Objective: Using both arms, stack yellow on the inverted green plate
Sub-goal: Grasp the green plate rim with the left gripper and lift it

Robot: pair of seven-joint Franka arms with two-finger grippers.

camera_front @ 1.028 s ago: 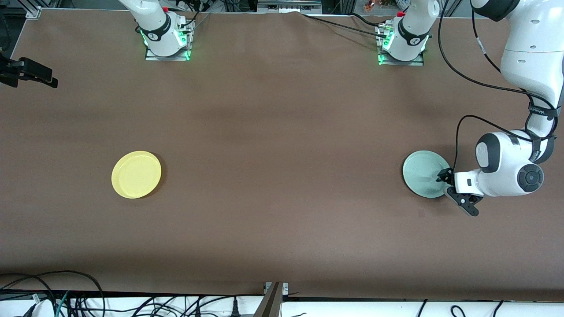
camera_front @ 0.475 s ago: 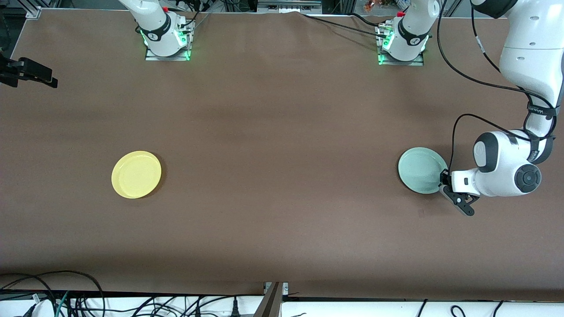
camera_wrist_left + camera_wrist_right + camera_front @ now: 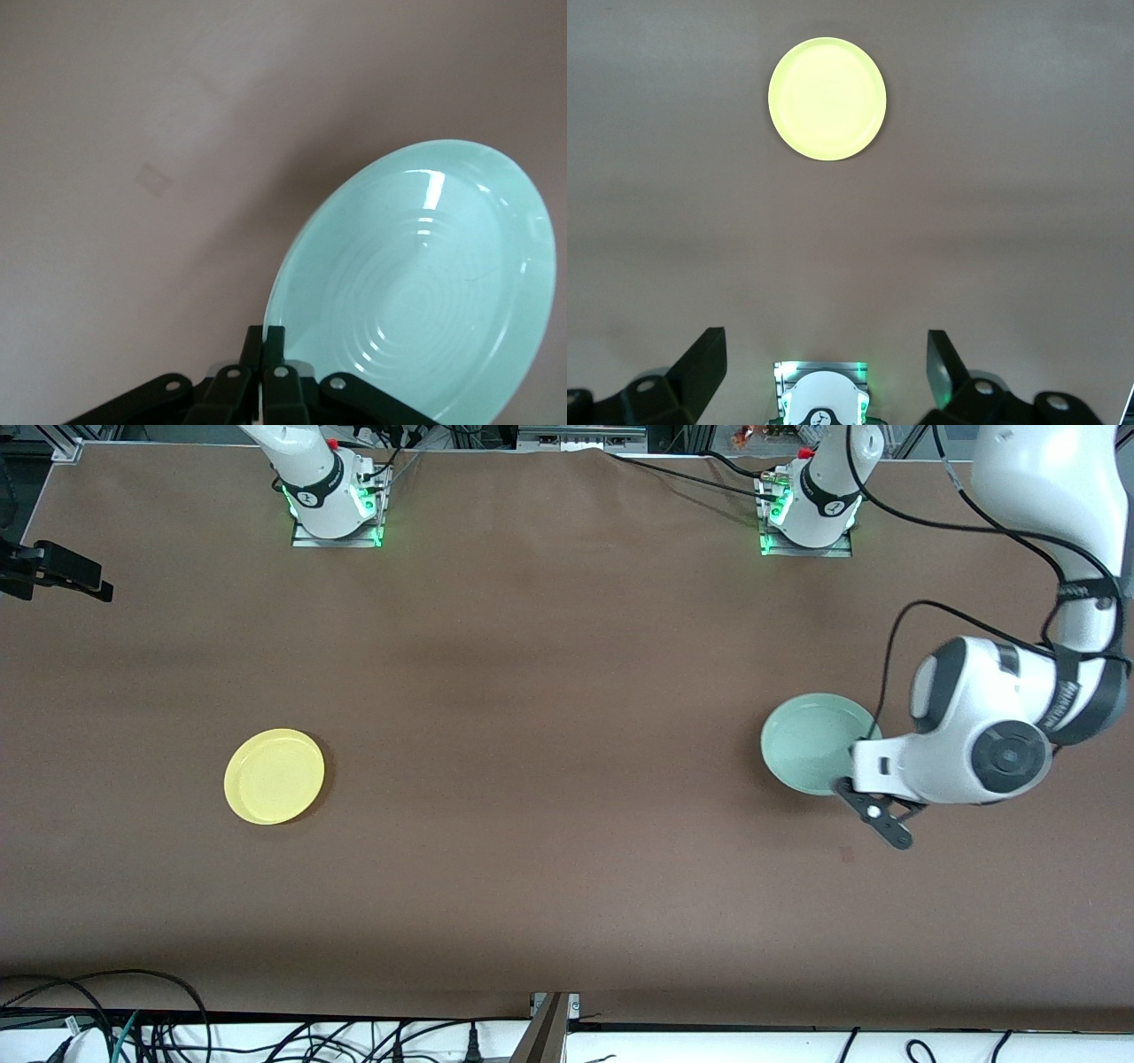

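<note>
No text, label, brand or number is showing clearly enough to be read. Small marks on the black band of the left arm (image 3: 1063,700) are staying too small to tell.

left claw (image 3: 264,341): base cut off | green plate (image 3: 416,283): rim cut off

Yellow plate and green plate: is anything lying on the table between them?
Nothing; the front view shows only bare brown table between the yellow plate and the green plate.
</note>
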